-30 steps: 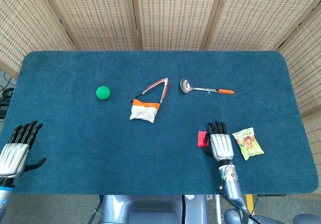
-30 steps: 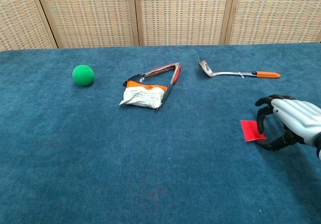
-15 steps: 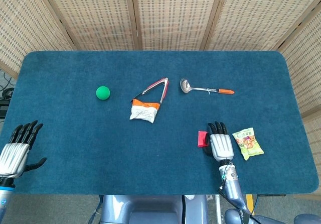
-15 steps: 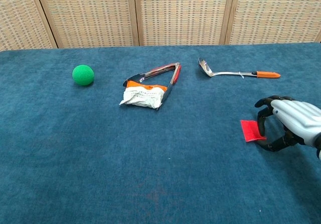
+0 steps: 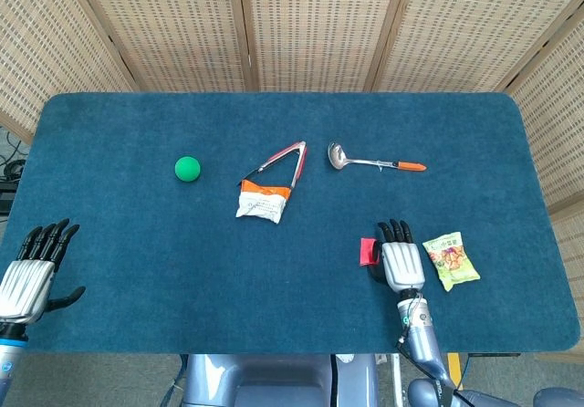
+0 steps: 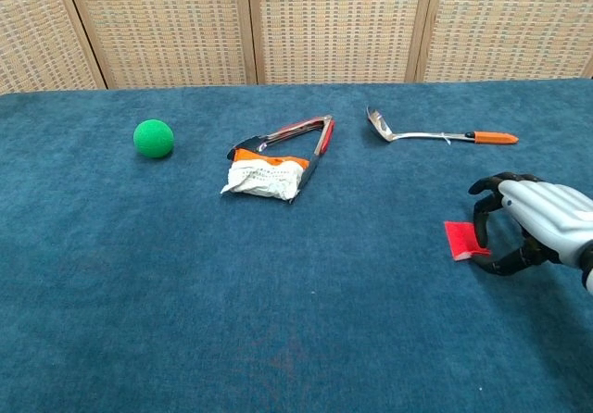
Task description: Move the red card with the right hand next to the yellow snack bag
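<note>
Matt blue cloth table cover [image 5: 137,243], shiny metal ladle [image 5: 365,161], glossy yellow snack bag [image 5: 451,260], woven cane screens [image 5: 310,24].

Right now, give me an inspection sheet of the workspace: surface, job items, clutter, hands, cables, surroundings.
Surface: table covered in blue cloth.
Job's things: red card pinched at its right edge by the right hand; yellow snack bag flat, right of that hand.
Clutter: green ball, tongs touching a crumpled white-orange wrapper, spoon with orange handle.
Hands: left hand at the near-left edge, fingers apart, holding nothing.
Cables: black ones along the right arm and off the table's left edge.
Surroundings: woven screen panels.
</note>
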Controlling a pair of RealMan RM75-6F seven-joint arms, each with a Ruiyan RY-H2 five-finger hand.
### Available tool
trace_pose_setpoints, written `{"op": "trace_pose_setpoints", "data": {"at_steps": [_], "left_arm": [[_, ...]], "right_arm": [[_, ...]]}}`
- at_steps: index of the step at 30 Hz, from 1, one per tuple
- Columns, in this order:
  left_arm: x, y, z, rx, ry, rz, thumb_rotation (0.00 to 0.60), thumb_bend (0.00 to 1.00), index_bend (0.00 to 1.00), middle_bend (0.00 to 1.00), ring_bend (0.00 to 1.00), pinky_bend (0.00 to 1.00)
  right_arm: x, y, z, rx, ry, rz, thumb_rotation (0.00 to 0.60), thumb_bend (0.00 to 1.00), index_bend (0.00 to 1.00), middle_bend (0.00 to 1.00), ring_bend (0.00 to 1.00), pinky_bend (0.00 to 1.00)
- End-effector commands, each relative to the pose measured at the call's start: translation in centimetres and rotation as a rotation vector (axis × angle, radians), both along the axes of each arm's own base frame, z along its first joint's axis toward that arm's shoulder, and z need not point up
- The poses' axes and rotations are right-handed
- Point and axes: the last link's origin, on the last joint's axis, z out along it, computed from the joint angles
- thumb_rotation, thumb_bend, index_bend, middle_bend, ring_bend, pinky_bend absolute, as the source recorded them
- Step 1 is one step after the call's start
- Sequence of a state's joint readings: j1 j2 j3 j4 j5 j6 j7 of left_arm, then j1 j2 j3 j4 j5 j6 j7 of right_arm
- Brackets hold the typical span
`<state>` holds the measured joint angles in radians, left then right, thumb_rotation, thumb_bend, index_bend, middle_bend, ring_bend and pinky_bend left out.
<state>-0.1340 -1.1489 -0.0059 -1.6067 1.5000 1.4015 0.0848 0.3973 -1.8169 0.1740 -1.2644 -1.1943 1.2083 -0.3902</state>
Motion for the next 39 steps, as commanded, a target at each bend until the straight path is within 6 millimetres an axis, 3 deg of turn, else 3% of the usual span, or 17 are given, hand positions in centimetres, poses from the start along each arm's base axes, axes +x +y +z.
{"op": "trace_pose_setpoints", "data": {"at_steps": [1, 39], "left_arm": [[-0.01, 0.0, 0.02, 0.0, -0.001, 0.001, 0.6, 0.22, 0.0, 0.0, 0.0, 0.0], [0.04, 0.03, -0.04, -0.005, -0.003, -0.001, 0.6, 0.22, 0.0, 0.0, 0.0, 0.0]], "right_arm": [[0.09, -0.14, -0.03, 0.0, 0.003, 0.002, 0.6, 0.36, 0.59, 0.16, 0.0, 0.0], [0.76, -0.9, 0.09, 0.038, 0.049, 0.003, 0.6, 0.44, 0.59, 0.17, 0.0, 0.0]]}}
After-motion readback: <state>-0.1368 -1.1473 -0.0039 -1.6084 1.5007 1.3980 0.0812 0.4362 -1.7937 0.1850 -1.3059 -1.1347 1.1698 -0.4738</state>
